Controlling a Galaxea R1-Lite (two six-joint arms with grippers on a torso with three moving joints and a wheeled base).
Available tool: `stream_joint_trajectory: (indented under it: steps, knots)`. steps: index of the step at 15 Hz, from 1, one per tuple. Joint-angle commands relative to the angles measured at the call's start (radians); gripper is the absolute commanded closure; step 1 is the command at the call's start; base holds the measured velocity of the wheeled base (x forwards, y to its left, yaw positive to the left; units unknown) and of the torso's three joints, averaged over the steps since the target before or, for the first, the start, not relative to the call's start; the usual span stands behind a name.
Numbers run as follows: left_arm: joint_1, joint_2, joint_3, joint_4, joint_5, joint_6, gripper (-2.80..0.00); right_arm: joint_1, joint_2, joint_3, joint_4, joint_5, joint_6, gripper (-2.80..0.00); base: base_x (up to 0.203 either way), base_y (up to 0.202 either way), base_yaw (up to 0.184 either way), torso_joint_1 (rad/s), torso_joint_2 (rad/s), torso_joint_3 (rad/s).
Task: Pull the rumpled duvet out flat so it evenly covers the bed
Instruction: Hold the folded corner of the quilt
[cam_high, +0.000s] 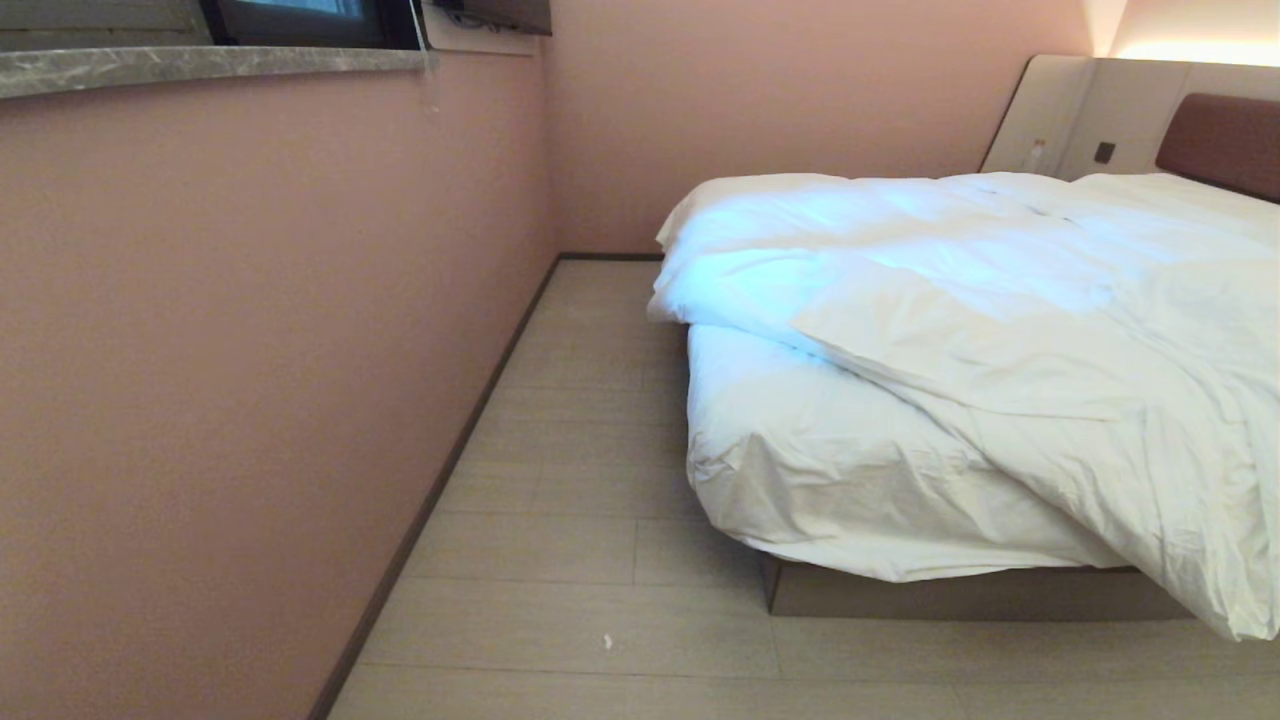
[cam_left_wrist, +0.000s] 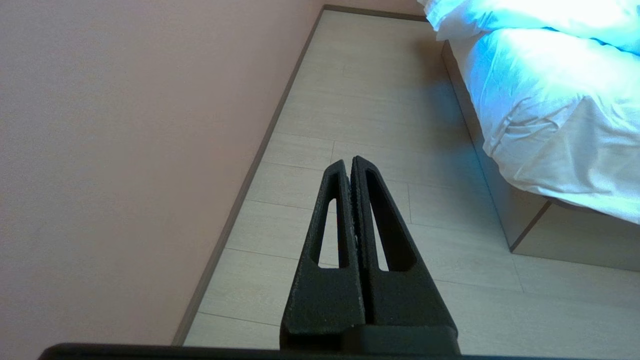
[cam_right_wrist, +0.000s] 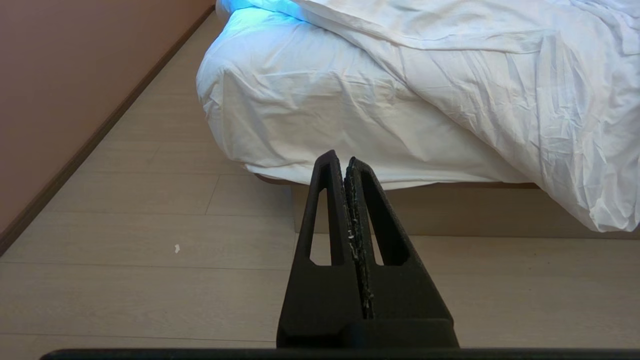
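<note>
The bed (cam_high: 960, 595) stands at the right with its near corner toward me, white sheet over the mattress (cam_high: 820, 470) and a tan base. The rumpled white duvet (cam_high: 1010, 300) lies skewed across it: one corner is folded back, leaving the near mattress corner bare, and its right part hangs over the foot edge almost to the floor (cam_right_wrist: 590, 165). Neither arm shows in the head view. My left gripper (cam_left_wrist: 349, 162) hangs shut and empty over the floor beside the wall. My right gripper (cam_right_wrist: 340, 159) is shut and empty, low, short of the bed's foot.
A pink wall (cam_high: 250, 380) with a dark skirting runs along the left, leaving a strip of pale wooden floor (cam_high: 590, 470) between it and the bed. A stone ledge (cam_high: 200, 65) tops the wall. The brown headboard (cam_high: 1220, 140) is at the far right.
</note>
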Motion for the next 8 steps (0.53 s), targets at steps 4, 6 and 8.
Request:
stream_joint_trajectory:
  steps: [4,6,8]
  knots:
    - [0.0,0.0,0.0,-0.001,0.0,0.0,0.0,0.0,0.0,0.0,-0.001,0.002,-0.003,0.0,0.0,0.0,0.0,0.0,0.0,0.0]
    - [0.0,0.0,0.0,-0.001,0.0,0.0,0.0,0.0,0.0,0.0,-0.001,0.0,0.001,0.0,0.0,0.0,0.0,0.0,0.0,0.0]
    - [0.0,0.0,0.0,-0.002,0.0,0.0,0.0,0.0,0.0,0.0,-0.001,0.0,0.001,0.0,0.0,0.0,0.0,0.0,0.0,0.0]
